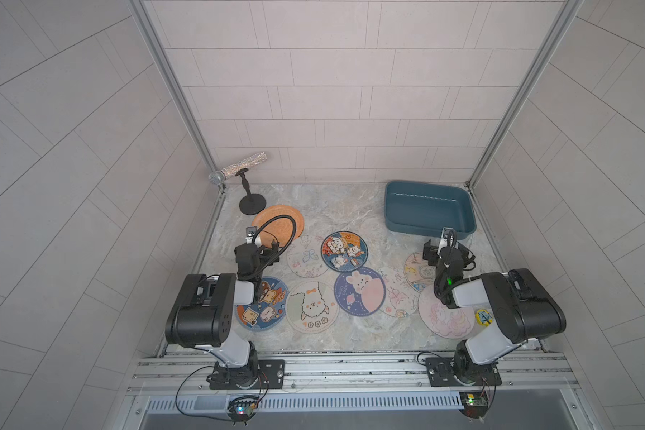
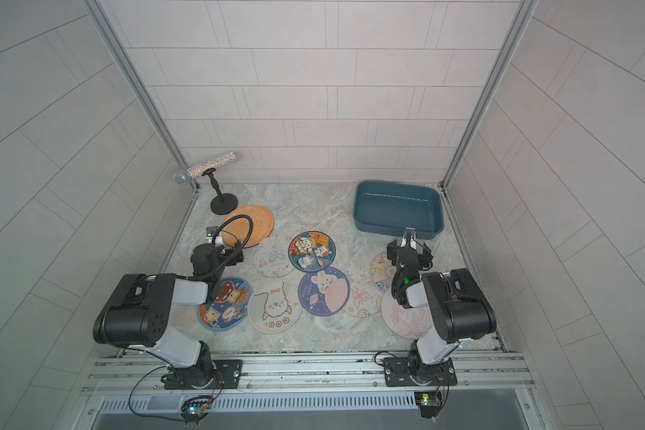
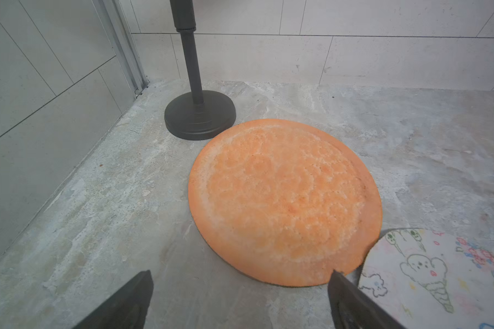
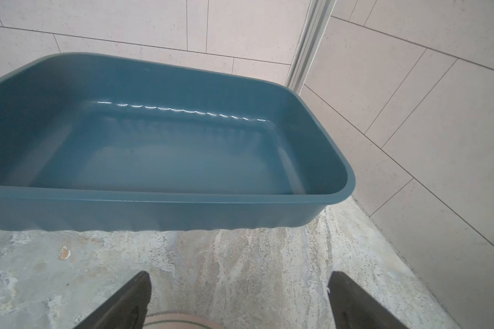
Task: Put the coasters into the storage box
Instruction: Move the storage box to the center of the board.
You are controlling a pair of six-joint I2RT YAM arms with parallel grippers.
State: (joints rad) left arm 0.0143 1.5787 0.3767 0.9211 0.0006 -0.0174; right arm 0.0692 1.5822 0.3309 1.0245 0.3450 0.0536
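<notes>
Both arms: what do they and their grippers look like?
The left arm and right arm match: bulky black joint housings, light grey links, black base plates on an aluminium rail. A black cable loops over each wrist; a green light glows on the right one. The gripper fingers are dark, tapering wedges.

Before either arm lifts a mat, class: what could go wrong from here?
1. The orange mat lies right next to the microphone stand; the open left gripper reaching for it could knock the stand over.
2. Several mats overlap, such as the white butterfly mat and the blue puppy mat; lifting one may drag its neighbour.
3. The mats lie thin and flat on the table, so a grip may slip off an edge.
</notes>
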